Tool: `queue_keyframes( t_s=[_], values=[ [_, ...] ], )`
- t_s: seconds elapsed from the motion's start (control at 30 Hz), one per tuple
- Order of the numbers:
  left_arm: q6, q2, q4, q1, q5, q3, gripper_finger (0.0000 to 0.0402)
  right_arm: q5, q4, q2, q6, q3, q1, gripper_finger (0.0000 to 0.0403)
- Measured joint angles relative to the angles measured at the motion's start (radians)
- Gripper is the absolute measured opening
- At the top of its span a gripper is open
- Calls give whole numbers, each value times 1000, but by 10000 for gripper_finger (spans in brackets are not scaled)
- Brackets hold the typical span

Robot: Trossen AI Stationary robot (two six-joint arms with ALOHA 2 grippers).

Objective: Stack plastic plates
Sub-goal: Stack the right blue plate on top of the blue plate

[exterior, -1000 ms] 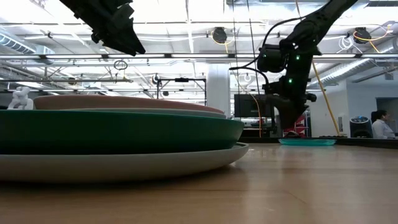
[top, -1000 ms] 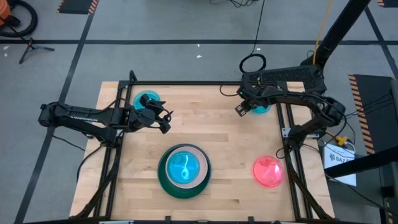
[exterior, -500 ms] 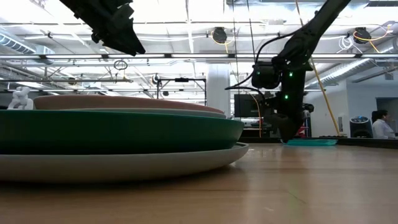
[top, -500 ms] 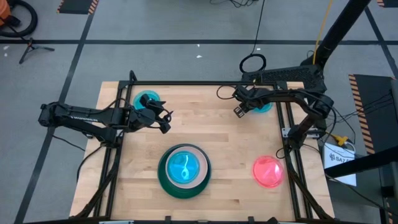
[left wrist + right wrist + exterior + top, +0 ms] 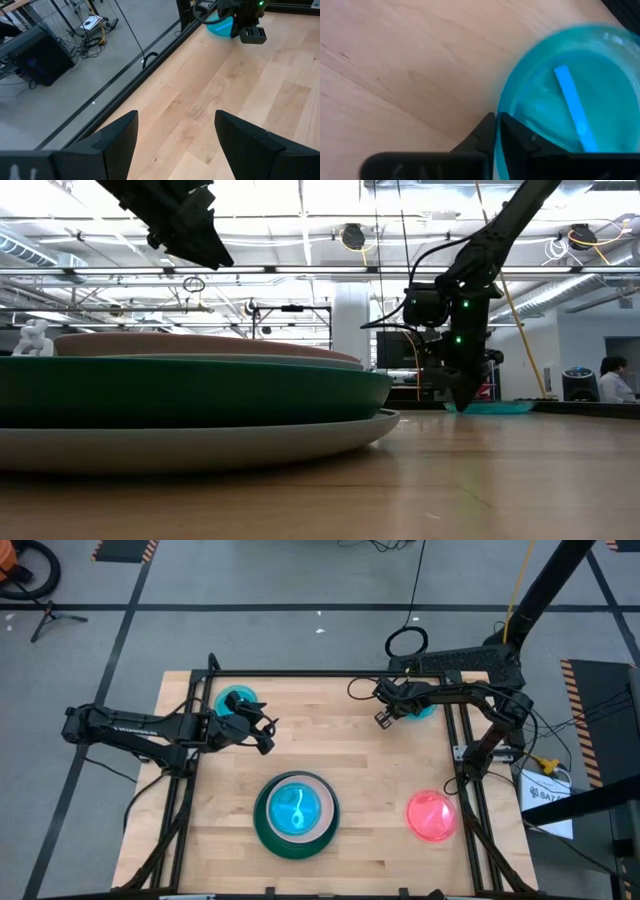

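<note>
A small cyan plate (image 5: 423, 711) lies at the table's far right, and my right gripper (image 5: 383, 717) is shut on its left rim. Another small cyan plate (image 5: 237, 700) lies at the far left, partly under my left arm. My left gripper (image 5: 267, 730) hangs open above the table with nothing between its fingers (image 5: 120, 145). Near the front edge stands a stack (image 5: 295, 812): a grey plate (image 5: 200, 445) at the bottom, a dark green plate (image 5: 200, 390) on it, a salmon plate (image 5: 180, 343) above, and a cyan plate on top. A pink-red plate (image 5: 432, 816) lies at the front right. My right gripper pinches the cyan plate's rim (image 5: 498, 112) on the side toward the table's left, one finger (image 5: 516, 136) inside the plate and one (image 5: 484, 131) outside. The fingers come from above, pointing down. In the low view the plate (image 5: 495, 407) still lies on the table.
Black frame rails (image 5: 190, 770) run along the table's left and right sides. The middle of the wooden table (image 5: 340, 745) lies between the plates. Beyond the table, a person (image 5: 610, 380) sits in the room.
My right gripper has come down and a little toward the table's left edge, from above the cyan plate to its left rim. The plate has stayed on the table.
</note>
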State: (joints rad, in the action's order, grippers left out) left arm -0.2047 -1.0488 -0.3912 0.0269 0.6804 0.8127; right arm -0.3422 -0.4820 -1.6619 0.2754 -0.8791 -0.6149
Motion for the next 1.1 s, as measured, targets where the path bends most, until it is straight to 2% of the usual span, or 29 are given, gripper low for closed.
queue_keyframes(
  t_s=[0.3, 0.53, 0.67, 0.9, 1.1],
  values=[
    [0, 0, 0, 0, 0, 0, 267, 3, -24, 63, 12, 0, 83, 4],
    [0, 0, 0, 0, 0, 0, 267, 4, -12, 189, 8, -1, 276, 2],
    [0, 0, 0, 0, 0, 0, 267, 5, -16, 226, -3, -51, 412, 1],
    [0, 0, 1, 0, 0, 0, 267, 10, -15, 184, -176, -217, 647, 1],
    [0, 0, 4, 0, 0, 0, 267, 146, 15, 93, -343, -351, 798, 1]
  ],
)
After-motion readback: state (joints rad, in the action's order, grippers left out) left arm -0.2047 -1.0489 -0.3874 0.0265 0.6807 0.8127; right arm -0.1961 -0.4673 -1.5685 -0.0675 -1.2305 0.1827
